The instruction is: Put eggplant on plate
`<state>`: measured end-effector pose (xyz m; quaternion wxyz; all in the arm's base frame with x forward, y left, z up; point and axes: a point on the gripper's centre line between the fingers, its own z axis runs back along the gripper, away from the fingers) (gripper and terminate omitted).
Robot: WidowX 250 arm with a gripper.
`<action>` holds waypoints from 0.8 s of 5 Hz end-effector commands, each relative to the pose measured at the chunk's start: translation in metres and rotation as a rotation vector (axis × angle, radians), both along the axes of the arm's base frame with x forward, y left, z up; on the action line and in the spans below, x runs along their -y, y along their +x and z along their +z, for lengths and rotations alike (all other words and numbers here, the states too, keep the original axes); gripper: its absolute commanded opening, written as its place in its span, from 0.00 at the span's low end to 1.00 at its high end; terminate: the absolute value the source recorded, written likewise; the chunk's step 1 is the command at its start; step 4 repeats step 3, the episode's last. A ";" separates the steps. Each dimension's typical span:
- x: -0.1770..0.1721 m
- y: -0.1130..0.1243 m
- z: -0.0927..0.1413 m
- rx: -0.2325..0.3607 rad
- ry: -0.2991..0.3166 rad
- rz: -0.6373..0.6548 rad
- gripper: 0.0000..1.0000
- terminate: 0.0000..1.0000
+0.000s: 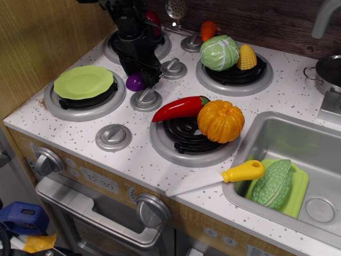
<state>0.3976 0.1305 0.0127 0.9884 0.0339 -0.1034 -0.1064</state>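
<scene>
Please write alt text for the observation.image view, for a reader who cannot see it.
A black claw sits low over an eggplant on a toy stove, right of a plate on a burner. A pepper and pumpkin lie on the front burner.

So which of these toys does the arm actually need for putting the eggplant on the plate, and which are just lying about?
Needed: eggplant, plate, gripper.

Lying about: red pepper, orange pumpkin, cabbage, corn, carrot, toy knife, green gourd on the tray in the sink.

Plate (83, 81) on bench (144, 160), front-left burner; eggplant (135, 82) right of plate, pincer (143, 74) over it; pepper (179, 107), pumpkin (220, 121) farther right.
</scene>
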 end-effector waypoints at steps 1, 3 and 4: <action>-0.019 0.007 0.058 0.069 0.079 0.004 0.00 0.00; -0.054 -0.030 0.075 0.039 0.166 0.046 0.00 1.00; -0.054 -0.030 0.075 0.039 0.166 0.046 0.00 1.00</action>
